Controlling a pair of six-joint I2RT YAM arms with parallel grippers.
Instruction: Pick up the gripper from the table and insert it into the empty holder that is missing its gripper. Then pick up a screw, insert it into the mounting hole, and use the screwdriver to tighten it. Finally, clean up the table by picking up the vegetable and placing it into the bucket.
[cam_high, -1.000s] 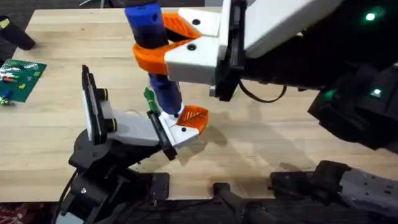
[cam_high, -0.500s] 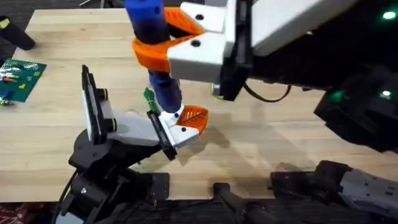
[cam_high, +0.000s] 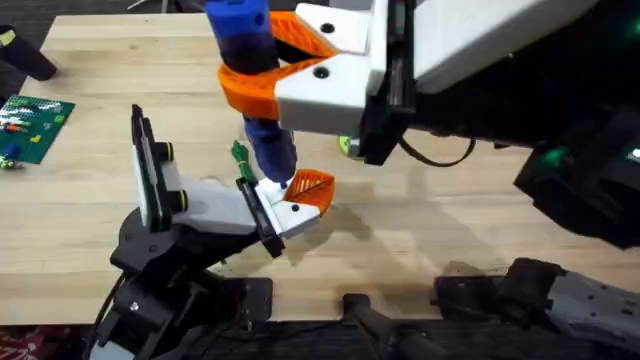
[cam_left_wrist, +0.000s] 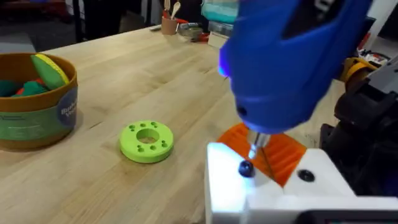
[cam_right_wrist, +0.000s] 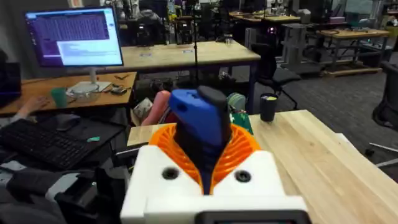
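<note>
Overhead, we count one holder (cam_high: 205, 205) at lower left on our left arm, one ribbed orange gripper (cam_high: 305, 192) seated at its tip, and one blue screwdriver (cam_high: 255, 90) standing upright on it, clamped in our right jaws (cam_high: 262, 62). Our left jaws are closed.

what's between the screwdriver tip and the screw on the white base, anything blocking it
Nothing visible blocks it. The right hand holds the screwdriver upright, and in the left wrist view its thin bit comes down to the dark screw on the white base of the gripper, with no object between them.
</note>
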